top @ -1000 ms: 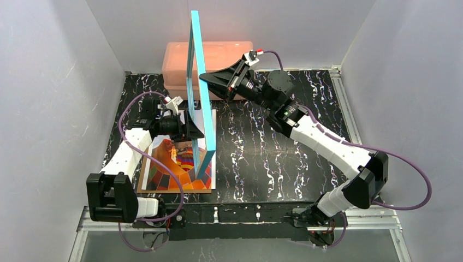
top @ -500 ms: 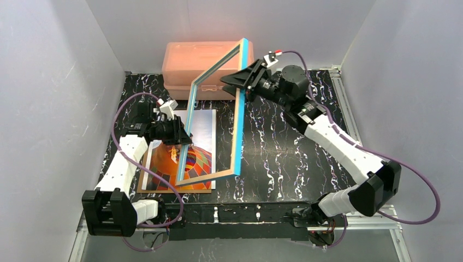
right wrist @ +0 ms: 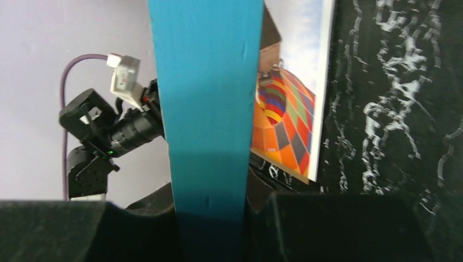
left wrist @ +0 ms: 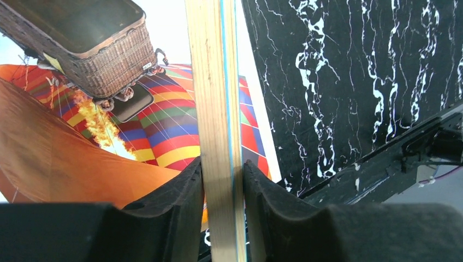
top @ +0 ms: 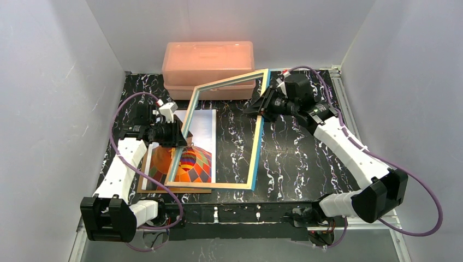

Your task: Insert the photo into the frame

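The left jaws are closed tight on the frame [left wrist: 215, 82]; in the left wrist view the two dark pads press on both faces of a thin rail, with its tan wooden edge towards the camera. The right jaws are closed in the same way on the opposite rail, whose bright blue front fills the middle of the right wrist view. So the frame hangs between the two arms. It is tilted, with the wooden back side up. Its near rail is low over the front of the worktop [top: 295, 153] and its far rail is raised in front of the salmon-pink plastic box [top: 207, 57]. The left rail crosses above the photo [left wrist: 164, 125], which lies flat at the left of the worktop, balloon side up, and it seems that a brown board is under its near edge. I cannot tell if there is glass in the opening. I judge the frame to be light and stiff, but its rails are narrow, so a hold in the middle of two opposite rails, as here, looks the most secure. The photo is probably thin, glossy and easy to bend. It is better to take it at an edge or corner and not press on the picture.
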`<state>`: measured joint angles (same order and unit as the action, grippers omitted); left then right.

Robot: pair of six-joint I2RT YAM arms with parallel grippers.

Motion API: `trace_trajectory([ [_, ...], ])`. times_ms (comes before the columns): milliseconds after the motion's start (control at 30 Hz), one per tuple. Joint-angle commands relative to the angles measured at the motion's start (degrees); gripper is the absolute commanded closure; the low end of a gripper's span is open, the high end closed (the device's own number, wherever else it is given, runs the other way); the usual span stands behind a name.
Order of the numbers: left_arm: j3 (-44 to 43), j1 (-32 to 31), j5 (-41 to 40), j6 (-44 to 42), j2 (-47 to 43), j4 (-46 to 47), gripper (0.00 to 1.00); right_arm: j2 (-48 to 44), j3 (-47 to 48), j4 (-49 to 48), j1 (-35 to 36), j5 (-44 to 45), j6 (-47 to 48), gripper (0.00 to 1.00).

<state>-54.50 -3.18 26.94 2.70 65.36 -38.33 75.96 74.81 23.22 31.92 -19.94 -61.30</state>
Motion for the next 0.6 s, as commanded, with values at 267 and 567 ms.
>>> trace_trajectory([
  [267, -3.4, -0.4, 2.3, -6.5, 1.3, -4.7, 0.50, -5.2, -7.5, -0.8, -13.3, -12.8, 7.9, 0.96],
  [567, -3.7, -0.4, 0.7, -7.6, 2.0, -5.7, 0.48, 2.9, -0.6, 9.3, -15.1, -20.4, 21.8, 0.98],
])
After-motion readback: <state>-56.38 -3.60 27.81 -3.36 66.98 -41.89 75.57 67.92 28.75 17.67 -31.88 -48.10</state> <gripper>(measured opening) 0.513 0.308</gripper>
